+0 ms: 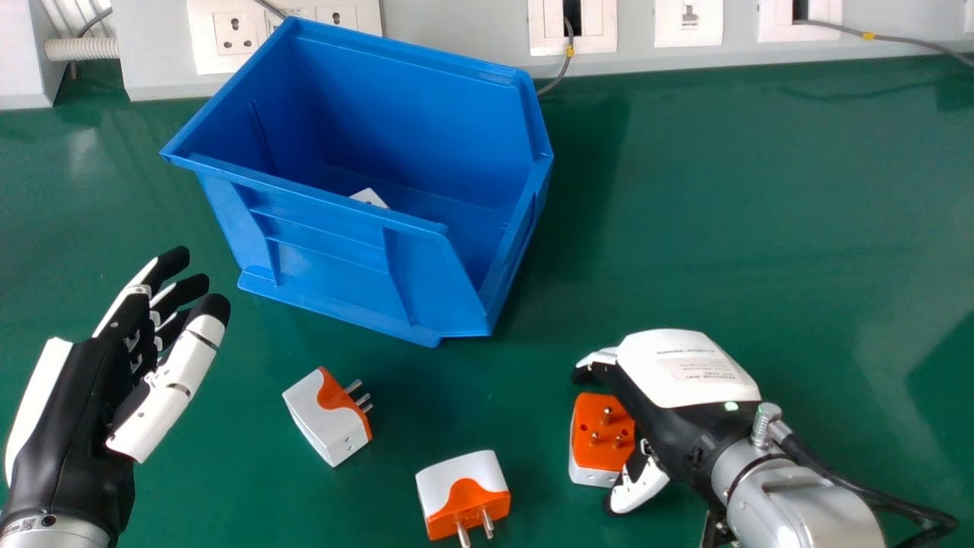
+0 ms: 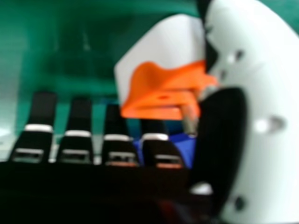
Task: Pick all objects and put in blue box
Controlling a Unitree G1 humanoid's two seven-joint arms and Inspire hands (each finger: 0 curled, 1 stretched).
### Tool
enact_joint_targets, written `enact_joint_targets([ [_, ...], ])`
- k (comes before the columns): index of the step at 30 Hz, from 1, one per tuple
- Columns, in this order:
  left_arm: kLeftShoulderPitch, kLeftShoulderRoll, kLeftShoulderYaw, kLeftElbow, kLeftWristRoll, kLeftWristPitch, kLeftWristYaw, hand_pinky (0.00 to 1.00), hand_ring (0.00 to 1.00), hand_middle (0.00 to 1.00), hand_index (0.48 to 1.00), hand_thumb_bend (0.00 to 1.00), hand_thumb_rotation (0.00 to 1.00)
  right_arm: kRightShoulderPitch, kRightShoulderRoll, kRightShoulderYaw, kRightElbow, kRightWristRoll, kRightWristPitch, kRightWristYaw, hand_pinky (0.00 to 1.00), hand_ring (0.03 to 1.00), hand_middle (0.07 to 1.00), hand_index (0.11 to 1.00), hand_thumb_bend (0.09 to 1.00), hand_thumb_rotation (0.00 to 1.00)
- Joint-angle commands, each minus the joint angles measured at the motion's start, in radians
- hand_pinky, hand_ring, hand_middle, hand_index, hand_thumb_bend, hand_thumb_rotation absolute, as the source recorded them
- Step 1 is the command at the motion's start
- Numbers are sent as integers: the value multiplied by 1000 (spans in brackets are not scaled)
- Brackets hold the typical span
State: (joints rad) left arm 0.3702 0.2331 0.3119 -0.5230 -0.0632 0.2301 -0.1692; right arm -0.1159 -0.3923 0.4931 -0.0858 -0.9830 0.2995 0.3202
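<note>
Head view, right hand (image 1: 689, 373): open, fingers relaxed, reaching round the orange-white adapter (image 1: 601, 434); you can't tell whether they touch
Left hand (image 1: 84, 403): at left, open
Blue box (image 1: 327, 251): beyond both hands; you have bare green table (image 1: 548, 304) between its near right corner and the right hand
Two other adapters (image 1: 464, 487): between hands
Right hand view, adapter: between fingers and thumb; prongs beside thumb
</note>
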Motion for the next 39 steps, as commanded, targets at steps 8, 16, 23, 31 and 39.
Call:
enact_joint_targets([
  [8, -12, 10, 8, -26, -7, -1, 0, 786, 869, 894, 912, 370, 612, 27, 9, 15, 13, 7, -16, -2, 602, 688, 727, 644, 539, 75],
  [16, -15, 13, 12, -28, -11, 3, -3, 786, 869, 894, 912, 365, 607, 35, 8, -13, 54, 69, -104, -114, 466, 533, 588, 548, 508, 97],
  [23, -11, 17, 17, -33, -22, 7, -4, 785, 869, 894, 912, 360, 603, 38, -4, -10, 44, 57, -114, -124, 411, 490, 556, 514, 500, 64],
  [31, -10, 19, 21, -41, -29, 14, -7, 785, 870, 894, 912, 349, 597, 42, 5, -25, 39, 83, -109, -127, 373, 458, 544, 502, 494, 26],
  [39, -12, 20, 23, -38, -29, 14, -9, 785, 870, 894, 912, 343, 590, 48, 8, -19, 18, 54, -80, -117, 351, 446, 546, 496, 492, 10],
])
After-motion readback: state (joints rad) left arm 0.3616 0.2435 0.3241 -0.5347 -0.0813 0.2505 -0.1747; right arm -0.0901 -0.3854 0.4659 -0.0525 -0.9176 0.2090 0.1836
